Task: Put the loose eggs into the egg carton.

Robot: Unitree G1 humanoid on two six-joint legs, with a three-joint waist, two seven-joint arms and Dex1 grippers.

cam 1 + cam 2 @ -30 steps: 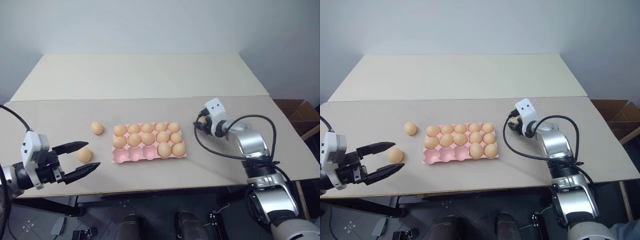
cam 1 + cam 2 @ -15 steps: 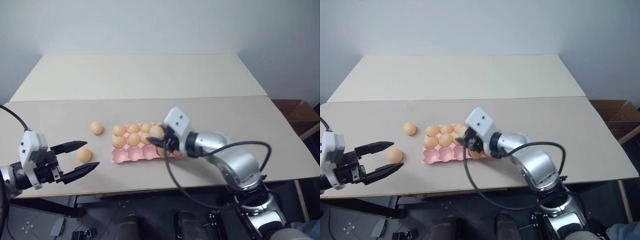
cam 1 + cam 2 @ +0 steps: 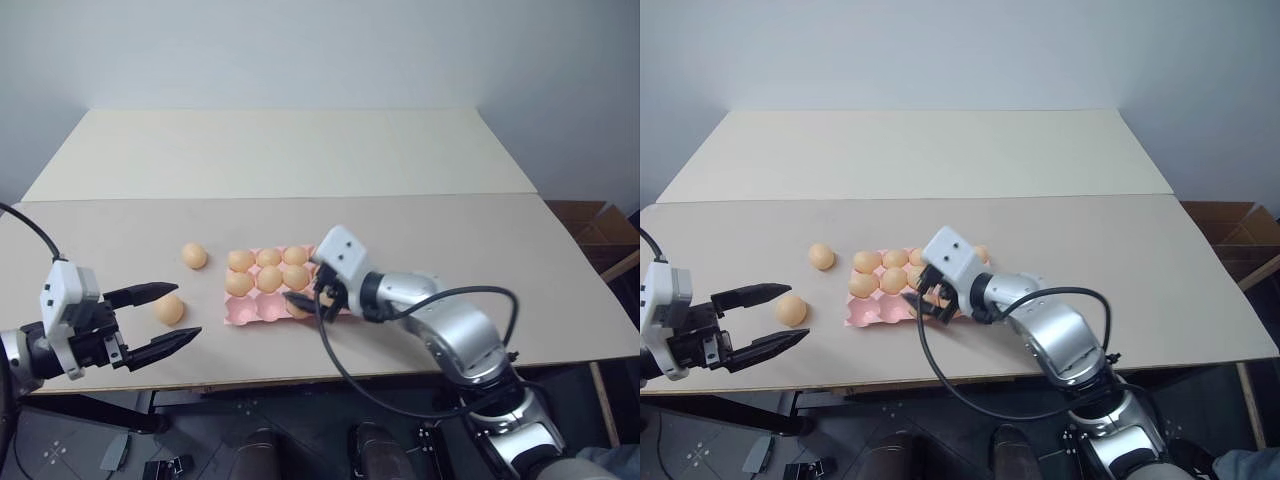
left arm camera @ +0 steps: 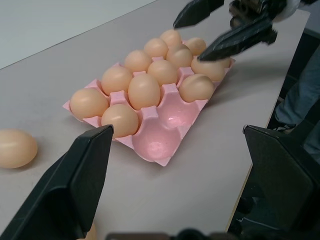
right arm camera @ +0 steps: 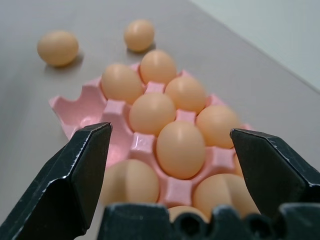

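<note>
On the table (image 3: 450, 230), the pink egg carton (image 3: 243, 313) lay mid-front, two near cups empty. The right end effector (image 3: 306, 285) hovered over it, fingers spread, empty. Two loose eggs (image 3: 194, 256) (image 3: 168, 309) lay left; the left end effector (image 3: 160, 318) gaped beside the nearer.

Soft, even light falls from above, bright without harsh glare. The eggs (image 3: 168, 309) throw small faint shadows on the counter (image 3: 300, 150). Head views are sharp except for the blurred right arm. In the wrist views the near black fingers (image 5: 75, 170) blur, and the empty pink cups (image 4: 165, 130) show a mild sheen.
</note>
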